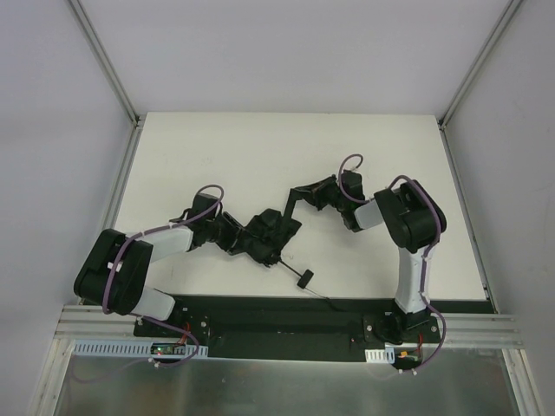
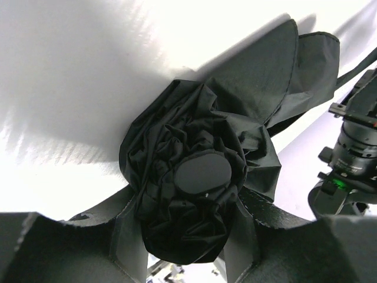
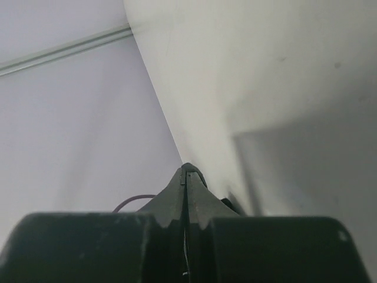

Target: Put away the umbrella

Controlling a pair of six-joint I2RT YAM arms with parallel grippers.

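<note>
The top external camera looks steeply down from behind the arm bases [image 1: 395,329] over the whole table [image 1: 260,147]. The left wrist camera sits close above the umbrella [image 2: 194,171] in the left end effector [image 2: 187,206], a spot shared with the top view; the right wrist camera faces table edge and wall [image 3: 70,118].

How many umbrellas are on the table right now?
1. The umbrella lies at the centre of the table, canopy clamped by the left gripper, strap apparently pinched by the right gripper. None seems hidden.

White table [image 1: 260,156], grey walls [image 1: 52,130]
</note>
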